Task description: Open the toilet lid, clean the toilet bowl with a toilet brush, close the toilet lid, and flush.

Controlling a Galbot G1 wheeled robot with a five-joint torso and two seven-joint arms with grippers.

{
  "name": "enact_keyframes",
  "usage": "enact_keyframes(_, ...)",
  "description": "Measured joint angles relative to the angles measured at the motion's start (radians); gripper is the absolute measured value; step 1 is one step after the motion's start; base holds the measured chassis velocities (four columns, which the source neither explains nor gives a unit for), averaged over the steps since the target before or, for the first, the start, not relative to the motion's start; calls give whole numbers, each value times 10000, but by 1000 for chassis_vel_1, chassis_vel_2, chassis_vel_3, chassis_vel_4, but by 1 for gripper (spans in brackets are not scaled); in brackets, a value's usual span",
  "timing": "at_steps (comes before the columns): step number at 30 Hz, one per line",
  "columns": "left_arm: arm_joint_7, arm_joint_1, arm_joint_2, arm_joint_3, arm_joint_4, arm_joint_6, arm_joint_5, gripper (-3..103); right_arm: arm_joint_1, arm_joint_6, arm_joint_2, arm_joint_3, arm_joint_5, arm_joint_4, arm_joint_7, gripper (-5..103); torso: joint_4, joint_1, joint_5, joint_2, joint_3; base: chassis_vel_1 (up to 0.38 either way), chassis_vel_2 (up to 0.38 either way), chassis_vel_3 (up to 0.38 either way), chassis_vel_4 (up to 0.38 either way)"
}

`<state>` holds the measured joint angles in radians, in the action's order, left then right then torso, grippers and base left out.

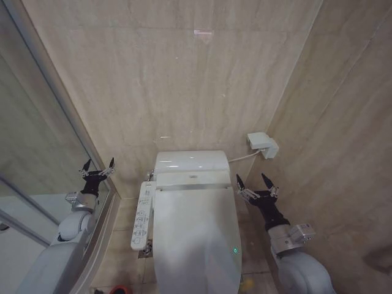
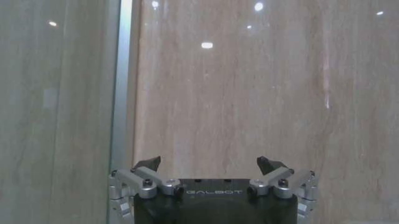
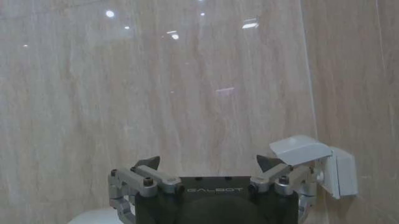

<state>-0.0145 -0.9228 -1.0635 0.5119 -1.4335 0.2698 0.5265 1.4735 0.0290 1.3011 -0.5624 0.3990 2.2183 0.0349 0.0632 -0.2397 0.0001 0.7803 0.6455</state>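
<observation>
Glossy white plastic oval toilet lid (image 1: 196, 236) lies shut between left gripper (image 1: 98, 168) and right gripper (image 1: 257, 183), both spread wide and empty (likely light, stiff, slippery; best hooked under the front rim).

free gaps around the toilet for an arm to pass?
Right gripper hangs open between the closed toilet lid and the right wall. Left gripper, open, sits by the glass partition. Tighter left of the lid: control panel.
</observation>
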Motion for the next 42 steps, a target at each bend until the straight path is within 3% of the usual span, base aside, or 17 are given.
enact_keyframes(27,-83,29,-250,-104,203,80,-204,100,6,0,0,0,0,0,0,100,-4,8,-2,2,-3,-25,9,30,-9)
enact_keyframes(38,-1119,616,59,-605,1015,601,-194,98,6,0,0,0,0,0,0,100,-2,7,-1,2,-3,0,0,0,0)
enact_keyframes(39,-1218,725,151,-687,1198,686,-171,72,6,0,0,0,0,0,0,100,-2,7,-1,2,-2,0,0,0,0)
enact_keyframes(42,-1435,931,409,-858,1573,877,-140,72,6,0,0,1,0,0,0,100,-1,7,-1,2,-3,0,0,0,0)
